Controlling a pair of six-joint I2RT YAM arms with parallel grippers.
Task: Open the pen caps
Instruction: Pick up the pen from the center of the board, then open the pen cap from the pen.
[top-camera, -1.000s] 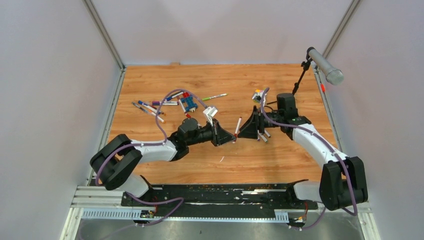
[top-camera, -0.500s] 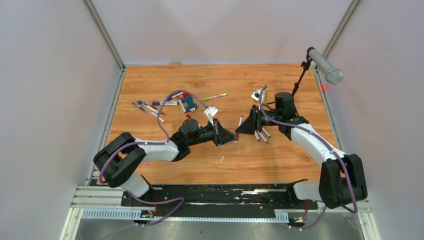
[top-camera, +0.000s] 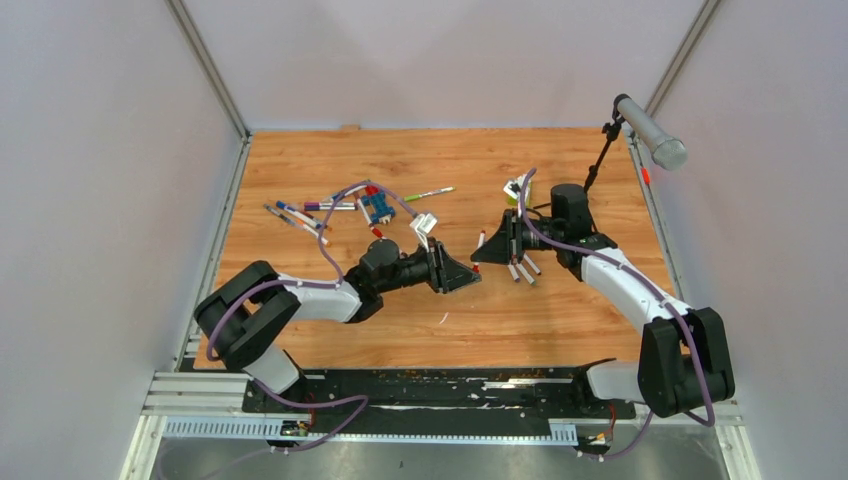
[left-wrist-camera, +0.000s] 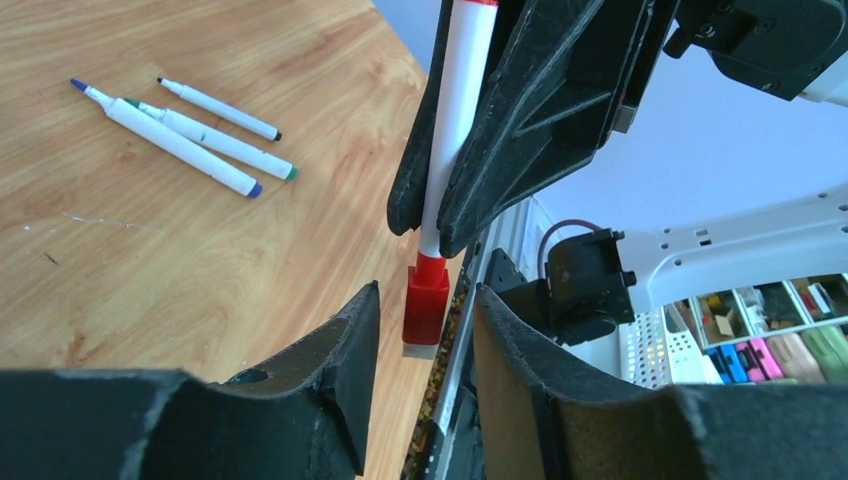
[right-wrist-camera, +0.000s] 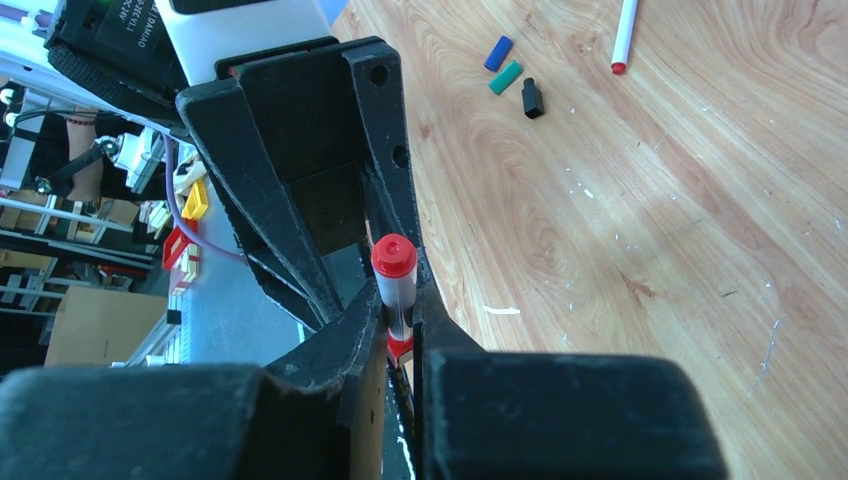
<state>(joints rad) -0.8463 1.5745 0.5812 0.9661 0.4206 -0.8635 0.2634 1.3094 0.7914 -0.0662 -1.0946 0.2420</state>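
A white-barrelled pen (left-wrist-camera: 455, 130) with a red pen cap (left-wrist-camera: 425, 305) on its lower end hangs above the table (top-camera: 560, 160). My right gripper (right-wrist-camera: 400, 312) is shut on the barrel, and the pen's red top end (right-wrist-camera: 393, 258) sticks out beyond its fingers. My left gripper (left-wrist-camera: 425, 298) is open. Its jaws stand either side of the red cap, with a gap on both sides. From above, both grippers meet tip to tip at mid-table, left gripper (top-camera: 466, 272) and right gripper (top-camera: 480, 254).
Three uncapped pens (left-wrist-camera: 190, 130) lie on the wood. Loose blue (right-wrist-camera: 498, 52), green (right-wrist-camera: 505, 76) and black (right-wrist-camera: 532, 98) caps lie near another pen (right-wrist-camera: 622, 35). More pens (top-camera: 305, 212), a brick figure (top-camera: 377, 205), a block stack (top-camera: 515, 190) and a microphone (top-camera: 650, 130) stand farther back.
My right gripper has shut on the pen's barrel. My left gripper has let go and its jaws now stand apart round the red cap.
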